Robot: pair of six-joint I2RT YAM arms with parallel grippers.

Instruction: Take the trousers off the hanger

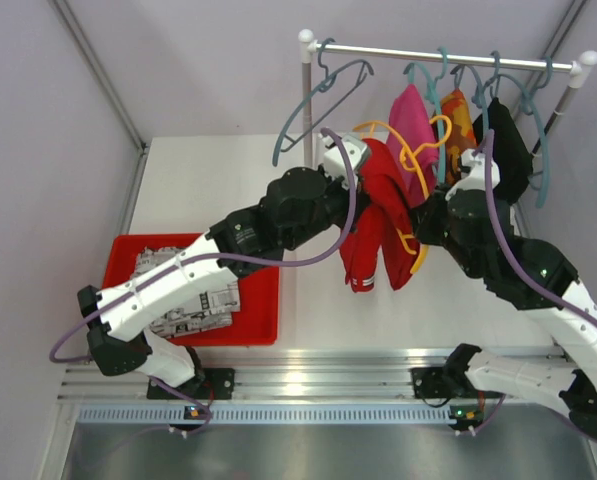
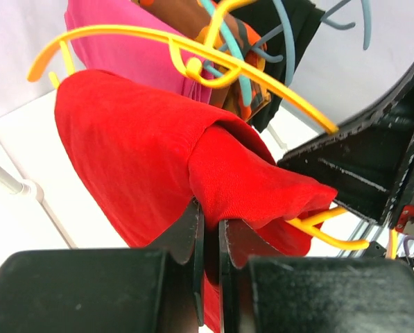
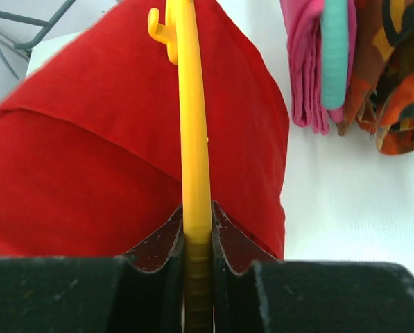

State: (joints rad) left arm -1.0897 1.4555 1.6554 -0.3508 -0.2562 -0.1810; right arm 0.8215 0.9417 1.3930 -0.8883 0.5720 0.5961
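The right gripper (image 3: 197, 218) is closed tight on the yellow hanger (image 3: 193, 139), holding it steady below the rail (image 1: 448, 55). The left gripper (image 2: 208, 215) is pinched shut on a fold of the red trousers (image 2: 123, 152), which hang over this hanger, probably so that the cloth can be pulled off against a fixed hanger. The pink pair (image 1: 411, 125), camouflage pair (image 1: 458, 120) and black pair (image 1: 508, 140) hang on the rail, and the patterned pair (image 1: 193, 300) lies in the red bin (image 1: 263, 300).
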